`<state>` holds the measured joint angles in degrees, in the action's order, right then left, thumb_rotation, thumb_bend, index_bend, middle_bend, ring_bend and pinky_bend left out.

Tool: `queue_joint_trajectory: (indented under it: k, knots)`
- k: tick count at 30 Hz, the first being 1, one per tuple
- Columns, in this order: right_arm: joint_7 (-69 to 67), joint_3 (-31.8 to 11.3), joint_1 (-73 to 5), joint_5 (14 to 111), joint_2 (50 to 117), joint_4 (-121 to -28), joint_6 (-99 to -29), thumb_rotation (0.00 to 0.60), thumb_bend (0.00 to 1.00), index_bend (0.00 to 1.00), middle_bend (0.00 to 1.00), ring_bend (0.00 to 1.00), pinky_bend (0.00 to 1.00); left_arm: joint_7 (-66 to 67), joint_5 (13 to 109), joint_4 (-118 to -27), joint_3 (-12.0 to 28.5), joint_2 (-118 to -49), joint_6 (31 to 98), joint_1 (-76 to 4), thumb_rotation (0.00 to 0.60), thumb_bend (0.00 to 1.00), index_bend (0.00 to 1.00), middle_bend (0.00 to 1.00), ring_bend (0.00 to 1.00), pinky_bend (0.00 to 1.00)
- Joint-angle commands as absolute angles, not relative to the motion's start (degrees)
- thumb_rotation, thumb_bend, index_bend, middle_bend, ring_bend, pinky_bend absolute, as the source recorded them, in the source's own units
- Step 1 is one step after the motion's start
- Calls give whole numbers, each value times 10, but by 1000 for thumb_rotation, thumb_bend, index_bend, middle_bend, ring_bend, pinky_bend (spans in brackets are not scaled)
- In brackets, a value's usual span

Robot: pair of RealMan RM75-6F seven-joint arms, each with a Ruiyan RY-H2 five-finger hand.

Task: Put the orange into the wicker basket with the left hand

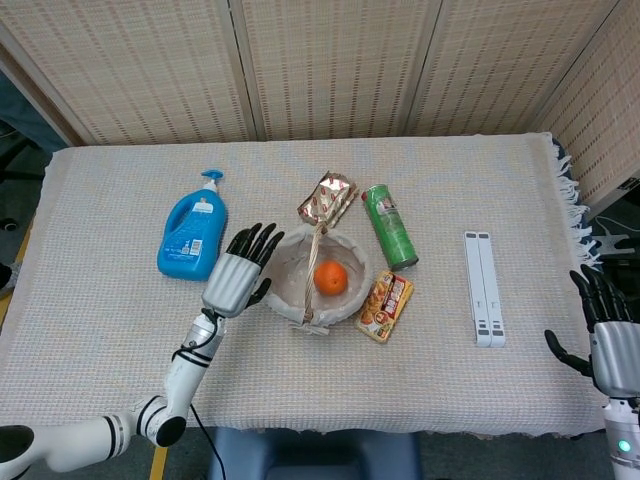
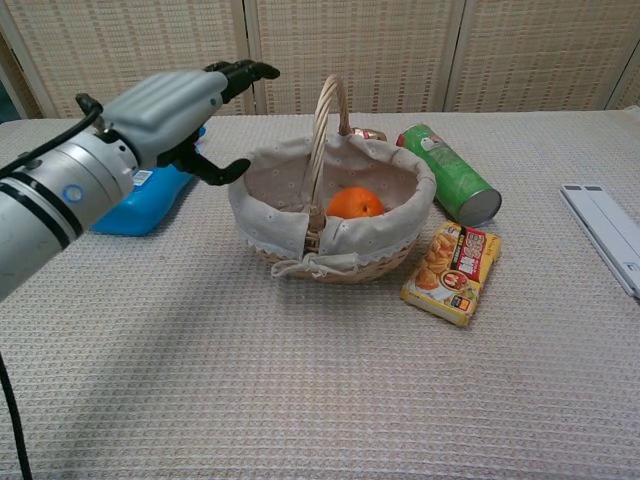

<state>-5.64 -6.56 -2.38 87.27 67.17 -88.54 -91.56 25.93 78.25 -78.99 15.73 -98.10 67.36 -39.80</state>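
The orange [image 1: 331,277] [image 2: 356,203] lies inside the wicker basket [image 1: 354,296] [image 2: 290,235], on its cloth lining right of the handle. My left hand [image 1: 236,279] [image 2: 178,100] hovers just left of the basket rim, fingers spread and holding nothing. My right hand [image 1: 609,335] hangs past the table's near right corner, fingers apart and empty; the chest view does not show it.
A blue detergent bottle [image 1: 192,234] [image 2: 140,188] lies left of my left hand. A green chips can [image 1: 389,225] [image 2: 450,185], a snack packet [image 1: 386,305] [image 2: 453,272] and a foil bag [image 1: 327,198] surround the basket. A white folded stand [image 1: 482,288] [image 2: 608,234] lies to the right.
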Motion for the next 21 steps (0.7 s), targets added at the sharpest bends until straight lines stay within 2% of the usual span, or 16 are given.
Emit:
queue_joint_trajectory:
  k: [1,5,9,15,21]
  knots:
    - [-56,-66,-24,874,672,-885,-917,600,197,49,0,0,125,282,745,-845,101,-872,631,-350,600,378,0,0,6,137]
    - [-45,-65,-26,876,677,-882,-916,600,197,49,0,0,126,325,676,-892,56,-784,608,-306,600,377,0,0,1,142]
    - [-31,-65,-29,877,685,-878,-915,600,197,33,0,0,126,302,643,-920,24,-731,618,-262,600,376,0,0,0,153]
    - [-20,-66,-29,876,691,-878,-917,600,196,29,0,0,126,198,699,-917,2,-707,703,-193,600,377,0,0,0,158]
    - [-17,-66,-29,874,692,-878,-915,600,196,30,0,0,126,154,776,-897,-5,-719,798,-152,600,377,0,0,0,155]
